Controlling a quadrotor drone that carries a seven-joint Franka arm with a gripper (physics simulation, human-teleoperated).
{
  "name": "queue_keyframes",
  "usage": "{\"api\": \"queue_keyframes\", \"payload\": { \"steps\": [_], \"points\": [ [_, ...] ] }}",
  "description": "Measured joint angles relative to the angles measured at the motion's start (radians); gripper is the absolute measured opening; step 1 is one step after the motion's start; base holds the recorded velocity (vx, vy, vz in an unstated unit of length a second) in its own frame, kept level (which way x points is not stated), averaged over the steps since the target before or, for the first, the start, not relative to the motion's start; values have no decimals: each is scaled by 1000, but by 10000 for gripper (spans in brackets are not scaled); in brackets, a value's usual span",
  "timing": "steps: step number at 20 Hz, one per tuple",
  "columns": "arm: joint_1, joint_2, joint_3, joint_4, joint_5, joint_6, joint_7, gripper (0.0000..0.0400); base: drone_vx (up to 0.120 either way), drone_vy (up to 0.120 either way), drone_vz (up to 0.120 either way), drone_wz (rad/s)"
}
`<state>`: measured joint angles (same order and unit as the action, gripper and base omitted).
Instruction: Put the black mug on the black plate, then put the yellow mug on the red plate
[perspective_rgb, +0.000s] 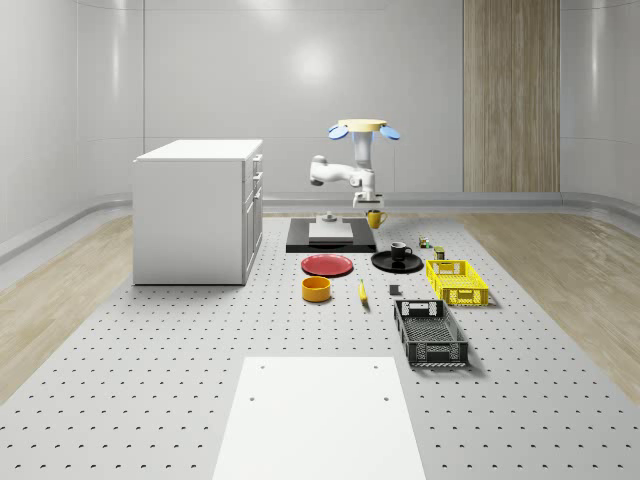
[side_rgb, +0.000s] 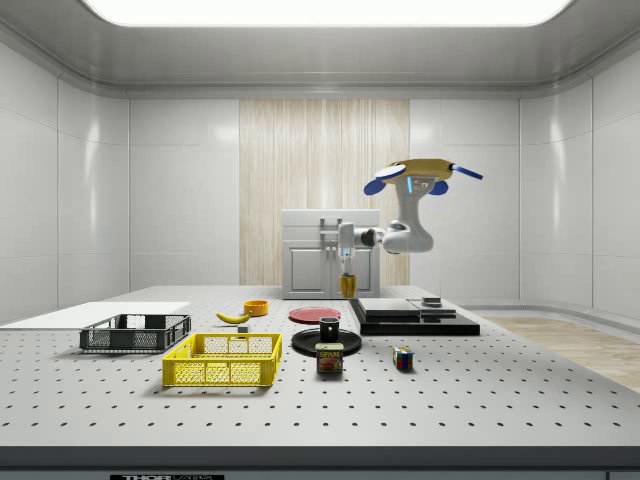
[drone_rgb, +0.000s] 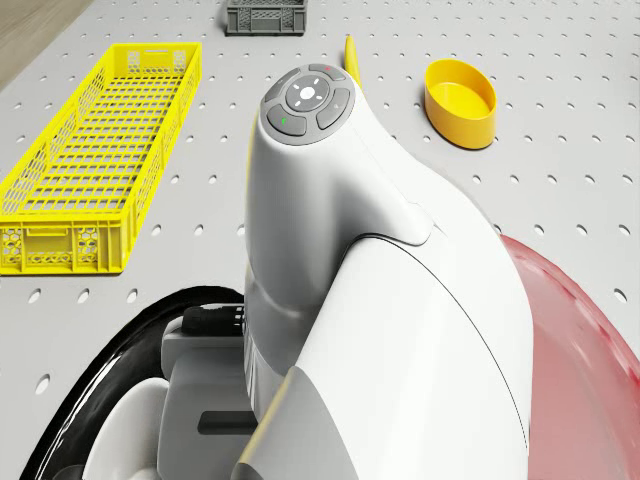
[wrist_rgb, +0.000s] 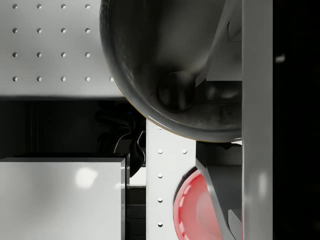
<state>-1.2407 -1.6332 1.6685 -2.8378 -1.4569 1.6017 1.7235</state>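
We see the drone (perspective_rgb: 362, 127) hovering above the far part of the perforated table (perspective_rgb: 180, 340), with the black platform (perspective_rgb: 330, 240) below it, its arm (perspective_rgb: 340, 172) bent down so the gripper (perspective_rgb: 374, 207) hangs in the air pinching the yellow mug (perspective_rgb: 375, 218) by its rim. In the side view the mug (side_rgb: 347, 285) hangs clear above the table. The red plate (perspective_rgb: 328, 265) lies at about seven o'clock from the mug in the whole-scene view, and the black mug (perspective_rgb: 399, 251) already stands on the black plate (perspective_rgb: 396, 263) at five o'clock. Near the plates we note a yellow bowl (perspective_rgb: 316, 289), a banana (perspective_rgb: 362, 292), a yellow crate (perspective_rgb: 457, 281) and a black crate (perspective_rgb: 430, 333); the white cabinet (perspective_rgb: 198, 210) stands well apart at nine o'clock.
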Motion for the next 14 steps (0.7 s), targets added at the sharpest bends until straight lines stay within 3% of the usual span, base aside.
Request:
{"api": "queue_keyframes", "payload": {
  "steps": [14],
  "points": [
    [0,0,0,0,0,0,0,100,120,-120,0,0]
  ]
}}
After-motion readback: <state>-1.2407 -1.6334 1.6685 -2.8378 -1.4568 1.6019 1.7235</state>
